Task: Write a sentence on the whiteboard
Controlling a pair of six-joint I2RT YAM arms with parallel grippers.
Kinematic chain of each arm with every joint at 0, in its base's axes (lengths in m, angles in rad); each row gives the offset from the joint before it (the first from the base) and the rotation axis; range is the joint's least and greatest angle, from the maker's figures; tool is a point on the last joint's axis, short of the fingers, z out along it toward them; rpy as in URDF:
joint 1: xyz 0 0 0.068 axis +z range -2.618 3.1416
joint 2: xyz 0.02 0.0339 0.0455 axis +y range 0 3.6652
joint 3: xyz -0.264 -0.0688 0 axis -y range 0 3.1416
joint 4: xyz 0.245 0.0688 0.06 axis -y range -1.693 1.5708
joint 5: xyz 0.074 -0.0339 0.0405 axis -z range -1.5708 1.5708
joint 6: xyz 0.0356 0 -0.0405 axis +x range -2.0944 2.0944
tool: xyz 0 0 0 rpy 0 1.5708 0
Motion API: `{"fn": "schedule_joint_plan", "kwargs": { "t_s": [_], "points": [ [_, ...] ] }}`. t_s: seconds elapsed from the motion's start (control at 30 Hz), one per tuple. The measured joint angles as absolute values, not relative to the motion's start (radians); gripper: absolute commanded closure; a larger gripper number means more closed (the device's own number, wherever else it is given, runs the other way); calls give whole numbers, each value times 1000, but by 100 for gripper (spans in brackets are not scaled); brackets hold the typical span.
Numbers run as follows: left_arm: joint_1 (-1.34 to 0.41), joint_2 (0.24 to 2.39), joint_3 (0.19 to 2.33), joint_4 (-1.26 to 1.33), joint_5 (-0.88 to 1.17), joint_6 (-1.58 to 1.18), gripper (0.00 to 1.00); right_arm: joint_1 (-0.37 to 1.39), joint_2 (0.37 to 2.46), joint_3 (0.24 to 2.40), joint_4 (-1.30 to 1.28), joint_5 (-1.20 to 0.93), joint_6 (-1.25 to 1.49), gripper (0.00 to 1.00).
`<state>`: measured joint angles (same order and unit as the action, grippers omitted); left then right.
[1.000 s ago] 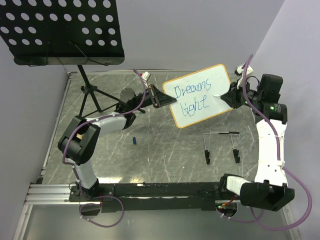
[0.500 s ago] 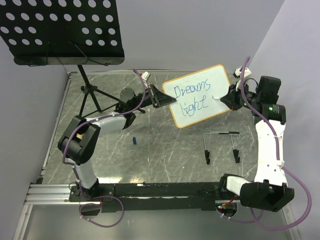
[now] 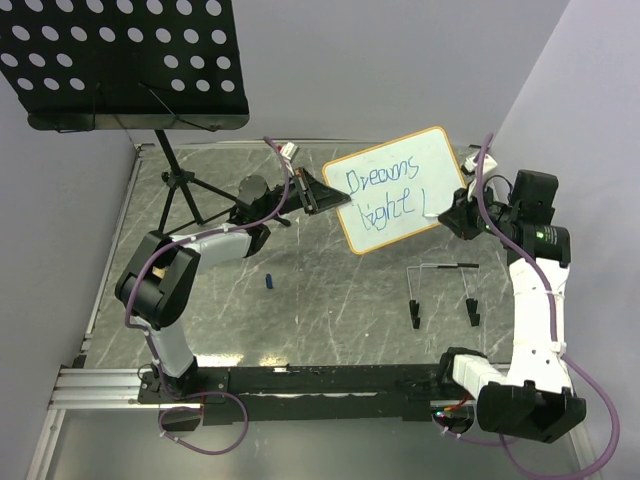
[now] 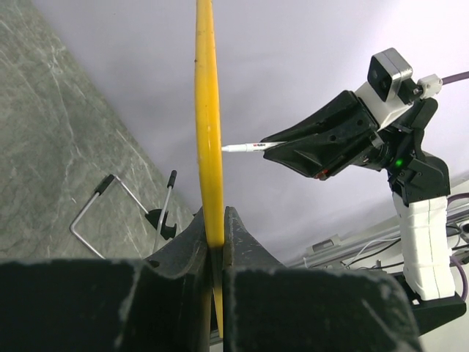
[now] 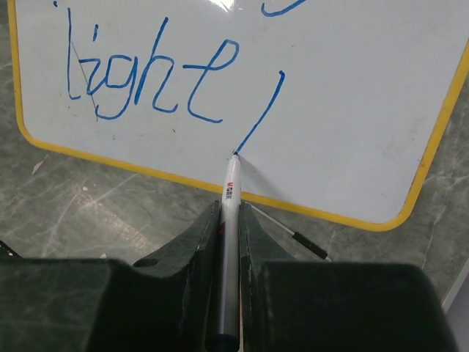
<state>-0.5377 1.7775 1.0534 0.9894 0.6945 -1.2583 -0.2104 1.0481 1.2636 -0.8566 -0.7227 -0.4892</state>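
From above, the whiteboard [image 3: 432,160] with the sentence [image 3: 380,182] is held over the table [image 3: 330,300]; at the left wrist, its edge is clamped by the left gripper [image 4: 216,238]; at the right wrist, a marker [image 5: 230,192] touching the board is pinched by the right gripper [image 5: 229,216].

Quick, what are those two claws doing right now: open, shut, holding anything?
Left gripper: shut, clamping the whiteboard by its edge.
Right gripper: shut on a marker, tip on the board.
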Motion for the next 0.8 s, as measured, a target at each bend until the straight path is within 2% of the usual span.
{"fn": "schedule_joint_plan", "kwargs": {
  "t_s": [0.37,0.8],
  "points": [
    [-537,1777,1053,1006,696,-1261,99,-210,1138,1388,-792,-727,-419,100],
    [-537,1777,1053,1011,702,-1268,99,-210,1186,1406,-761,-734,-386,100]
  ]
}}
